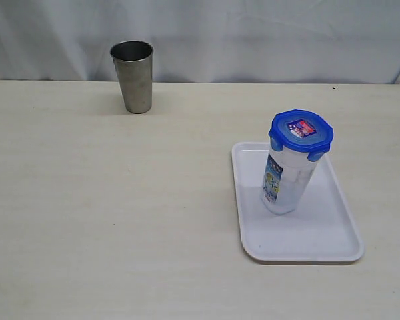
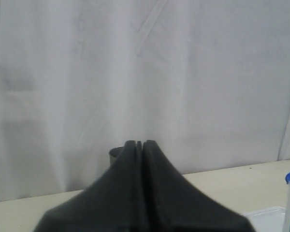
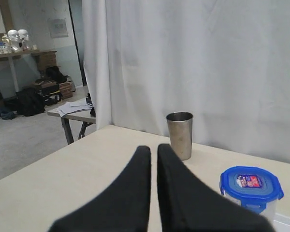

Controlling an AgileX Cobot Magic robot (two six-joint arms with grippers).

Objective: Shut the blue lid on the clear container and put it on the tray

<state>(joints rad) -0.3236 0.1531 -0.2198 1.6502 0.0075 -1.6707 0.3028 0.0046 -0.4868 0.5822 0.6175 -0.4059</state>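
Capped clear container (image 1: 287, 183) stands upright on the tray (image 1: 320, 243), with both grippers pulled clear of it.

In the exterior view the white tray lies at about four o'clock from the middle of the table (image 1: 107, 213), and the container sits on the tray's far-left part with the blue lid (image 1: 301, 130) on top, its tabs folded down. A grey steel cup (image 1: 133, 77) stands well apart at about eleven o'clock, near the white curtain (image 1: 267, 33). The left gripper (image 2: 139, 143) has its fingers pressed together on nothing. The right gripper (image 3: 153, 149) is likewise closed and empty, with only a thin slit between its fingers.
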